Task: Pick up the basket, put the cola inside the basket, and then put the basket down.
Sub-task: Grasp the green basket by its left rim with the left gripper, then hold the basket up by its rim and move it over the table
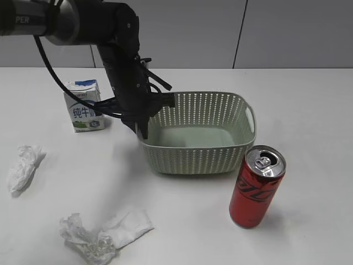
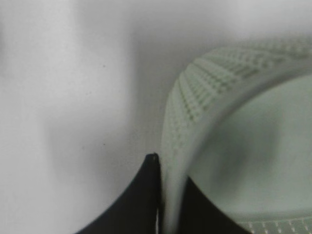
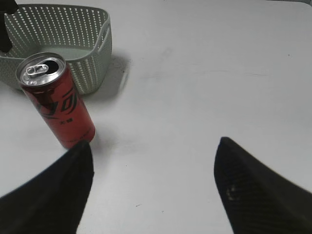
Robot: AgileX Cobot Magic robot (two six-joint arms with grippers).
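Exterior view: left hand (image 1: 144, 122) grasping basket (image 1: 198, 157) rim on white table (image 1: 309, 110), grey wall (image 1: 276, 33) behind.

White tabletop (image 1: 309, 110), grey panelled wall (image 1: 292, 33) behind with a dark vertical seam, soft even light

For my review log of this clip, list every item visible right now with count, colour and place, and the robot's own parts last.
basket: 1, pale green, table centre, empty
cola: 1, red can, upright, in front of the basket's right end
milk carton: 1, white and blue, back left
crumpled tissues: 2, white, front left
table: 1, white
left gripper: black, fingers either side of the basket's left wall
right gripper: black, open, near the cola
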